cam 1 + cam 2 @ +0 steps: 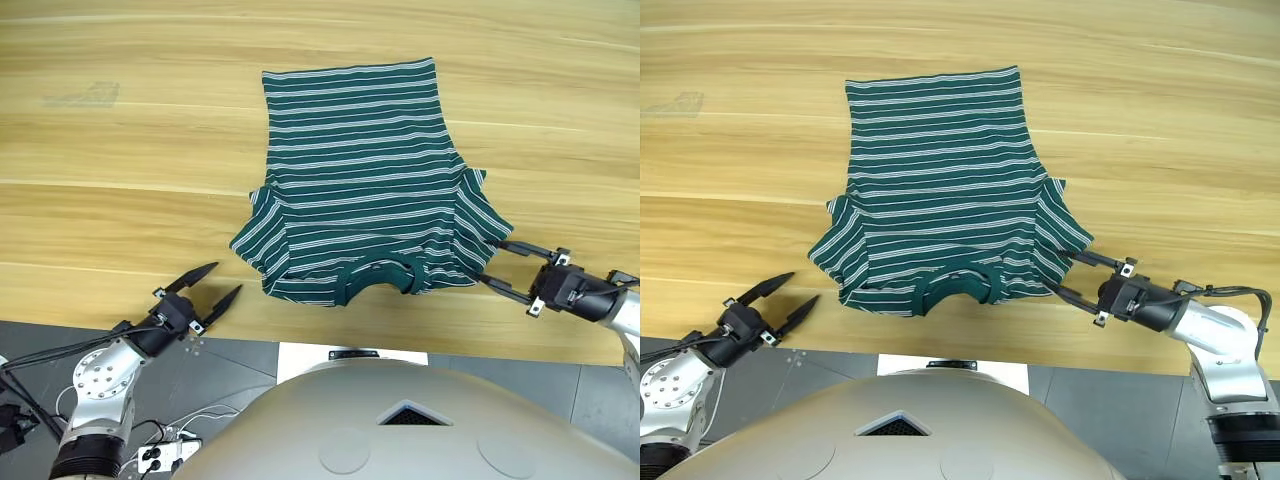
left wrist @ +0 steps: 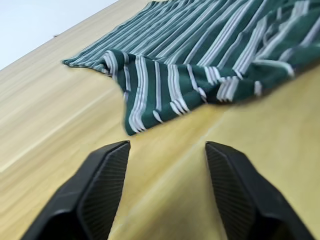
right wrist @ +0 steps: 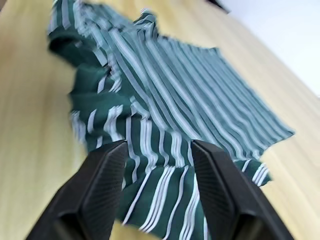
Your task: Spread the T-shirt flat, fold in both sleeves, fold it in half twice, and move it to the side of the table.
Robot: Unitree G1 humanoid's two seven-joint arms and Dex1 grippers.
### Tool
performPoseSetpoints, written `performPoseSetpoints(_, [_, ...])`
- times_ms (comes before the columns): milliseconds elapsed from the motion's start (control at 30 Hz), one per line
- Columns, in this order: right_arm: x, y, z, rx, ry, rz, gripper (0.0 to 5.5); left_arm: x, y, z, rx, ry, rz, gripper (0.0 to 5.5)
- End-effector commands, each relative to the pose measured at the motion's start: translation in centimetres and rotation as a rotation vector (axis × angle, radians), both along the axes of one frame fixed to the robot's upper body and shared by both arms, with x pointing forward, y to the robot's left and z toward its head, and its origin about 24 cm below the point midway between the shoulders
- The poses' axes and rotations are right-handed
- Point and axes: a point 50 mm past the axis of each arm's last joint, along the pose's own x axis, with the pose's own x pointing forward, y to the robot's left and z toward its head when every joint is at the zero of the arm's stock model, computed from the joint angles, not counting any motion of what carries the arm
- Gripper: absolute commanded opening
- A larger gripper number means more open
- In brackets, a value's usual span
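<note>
At T-shirt's (image 1: 360,190) 4 o'clock, found right gripper (image 1: 492,261) nearer, fingers apart at sleeve (image 1: 480,215) edge; left gripper (image 1: 228,278), also apart, off at 8 o'clock.

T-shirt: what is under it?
The wooden table lies under the T-shirt; the part of the tabletop it covers, and anything beneath the cloth, cannot be seen.

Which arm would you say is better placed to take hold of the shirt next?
Right. The right fingers, open, sit at the shirt's near sleeve edge; the left fingers, also open, lie clear of the cloth by the table's front edge.
</note>
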Motion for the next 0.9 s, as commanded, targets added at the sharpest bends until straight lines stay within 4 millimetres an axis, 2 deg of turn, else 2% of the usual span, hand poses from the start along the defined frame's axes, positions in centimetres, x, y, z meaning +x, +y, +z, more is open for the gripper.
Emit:
performPoseSetpoints(33, [2.4, 1.8, -3.3, -0.050, 0.020, -0.078, 2.34, 3.7, -3.8, 2.4, -0.300, -0.163, 0.096, 3.13])
performPoseSetpoints(100, [2.7, 2.3, -4.8, -0.101, 0.044, -0.088, 2.34, 4.7, -5.6, 2.5, -0.329, -0.138, 0.104, 3.13])
performPoseSetpoints(167, [2.6, 2.5, -5.4, -0.122, 0.049, -0.090, 2.34, 5.3, -7.4, 2.2, -0.304, -0.082, 0.096, 3.13])
performPoseSetpoints(300, [3.0, 2.5, -5.1, -0.129, 0.031, -0.102, 2.34, 6.4, -10.8, 1.5, -0.207, 0.024, 0.025, 3.13])
performPoseSetpoints(433, [3.5, 2.7, -4.5, -0.136, 0.002, -0.110, 2.34, 6.6, -12.1, -0.8, -0.040, 0.169, -0.004, 3.13])
performPoseSetpoints(500, [3.3, 3.2, -4.1, -0.126, -0.006, -0.088, 2.34, 6.7, -12.0, -1.6, 0.039, 0.213, -0.001, 3.13])
performPoseSetpoints(600, [2.8, 4.0, -3.7, -0.115, -0.013, -0.051, 2.34, 7.7, -10.5, -2.4, 0.131, 0.238, 0.032, 3.13])
performPoseSetpoints(833, [2.3, 3.9, -2.7, -0.145, -0.034, -0.014, 2.34, 11.2, -6.4, -2.6, 0.245, 0.196, 0.133, 3.13])
performPoseSetpoints(900, [2.6, 3.8, -2.4, -0.151, -0.048, -0.013, 2.34, 11.1, -6.1, -2.4, 0.228, 0.191, 0.125, 3.13])
